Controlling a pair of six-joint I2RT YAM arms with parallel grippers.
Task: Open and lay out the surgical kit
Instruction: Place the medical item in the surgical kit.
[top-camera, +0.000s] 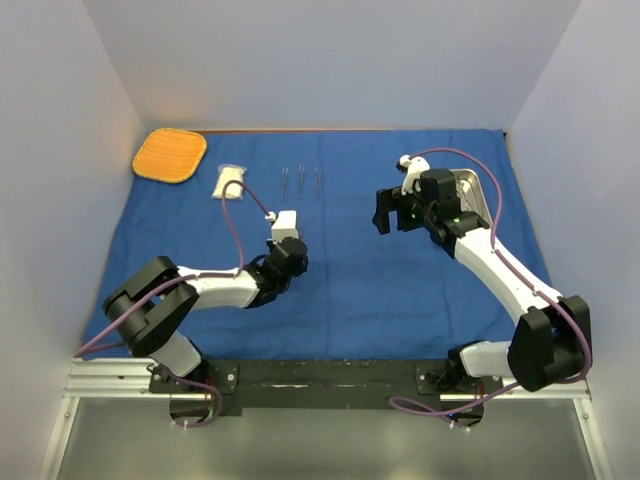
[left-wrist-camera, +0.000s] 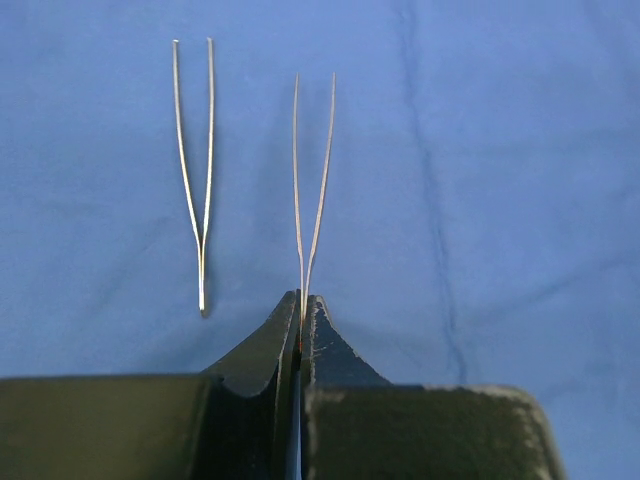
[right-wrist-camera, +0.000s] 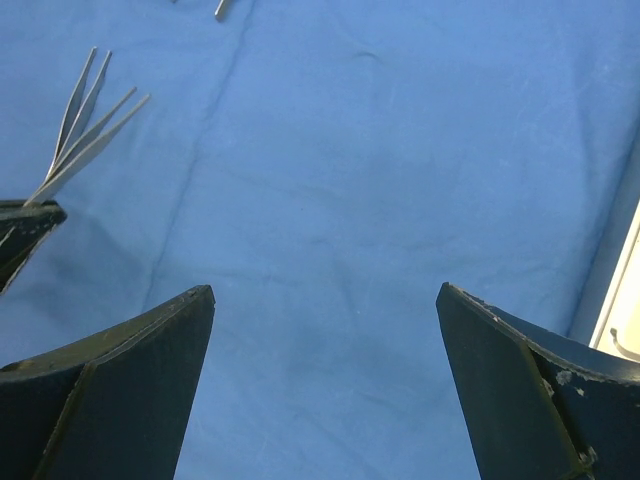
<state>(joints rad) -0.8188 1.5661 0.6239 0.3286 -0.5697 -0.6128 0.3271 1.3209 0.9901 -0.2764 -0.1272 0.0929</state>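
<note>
The left gripper (left-wrist-camera: 301, 318) is pinched shut on the joined end of a slim metal forceps (left-wrist-camera: 312, 190), prongs pointing toward the frame's top, near a second forceps (left-wrist-camera: 196, 170) lying on the spread blue cloth wrap (left-wrist-camera: 500, 200). The right gripper (right-wrist-camera: 325, 290) gapes wide, empty, near the shiny rectangular steel tray (top-camera: 480, 190) at upper right. Gripped so near its end, the forceps may swivel, slip out, or knock its neighbour when lowered.
</note>
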